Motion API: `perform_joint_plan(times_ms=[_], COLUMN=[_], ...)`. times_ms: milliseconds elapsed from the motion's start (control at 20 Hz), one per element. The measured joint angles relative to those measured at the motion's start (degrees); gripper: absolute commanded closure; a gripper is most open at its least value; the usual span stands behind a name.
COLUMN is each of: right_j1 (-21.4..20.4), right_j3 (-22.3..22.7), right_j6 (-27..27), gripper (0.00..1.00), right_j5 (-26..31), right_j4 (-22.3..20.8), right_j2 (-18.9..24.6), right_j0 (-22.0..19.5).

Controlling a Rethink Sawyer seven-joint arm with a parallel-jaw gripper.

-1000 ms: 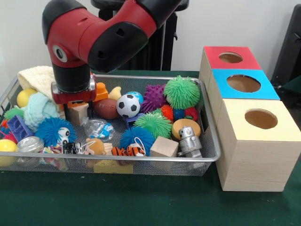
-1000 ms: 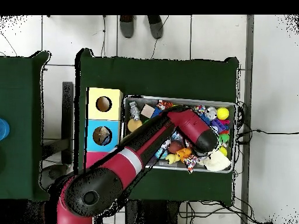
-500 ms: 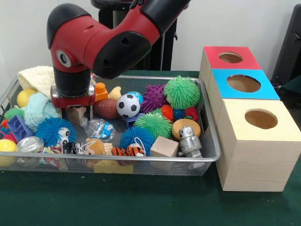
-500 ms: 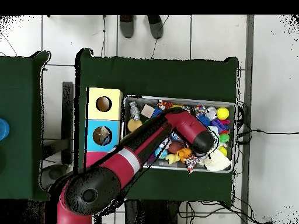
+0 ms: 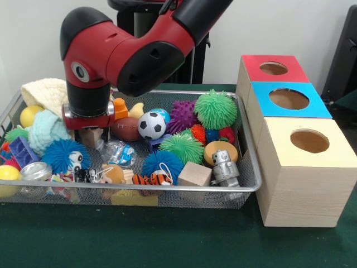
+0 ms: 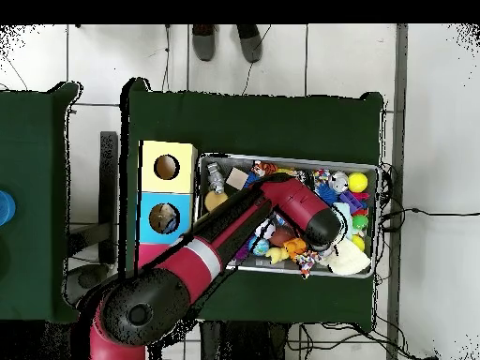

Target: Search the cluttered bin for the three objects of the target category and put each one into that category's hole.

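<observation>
A wire mesh bin (image 5: 167, 190) holds a heap of toys. My gripper (image 5: 90, 127) hangs low over the bin's left part, right above a small wooden block (image 5: 92, 138) beside the brown football (image 5: 125, 128). The wrist hides how the gripper meets the block. A second wooden cube (image 5: 194, 174) lies near the bin's front rim. Three boxes with round holes stand to the right: red (image 5: 273, 68), blue (image 5: 289, 99) and yellow (image 5: 309, 141). In the overhead view the arm (image 6: 281, 202) covers the middle of the bin (image 6: 286, 159).
Around the block lie a soccer ball (image 5: 152, 125), an orange toy (image 5: 119, 108), fuzzy blue balls (image 5: 61, 155), a green spiky ball (image 5: 215, 109) and a silver robot toy (image 5: 224, 166). A cream cloth (image 5: 44, 92) fills the back left corner. A person's shoes (image 6: 225, 42) show beyond the table.
The arm has shifted slightly to the right and sunk a little lower over the wooden block. The toys lie as before.
</observation>
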Motion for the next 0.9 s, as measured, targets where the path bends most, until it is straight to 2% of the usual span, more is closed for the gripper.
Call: perform_joint_plan(times_ms=[550, 700, 900], right_j1=[-2.0, -3.3, -5.9], right_j3=[0.0, 0.0, 0.0], right_j6=[-1.1, -3.8, -11.9], gripper=[0.00, 0.00, 0.00], right_j5=[0.7, 0.7, 0.7], right_j4=[-1.1, -2.3, -3.7], right_j2=[0.0, 0.0, 0.0], right_j0=[0.0, 0.0, -0.1])
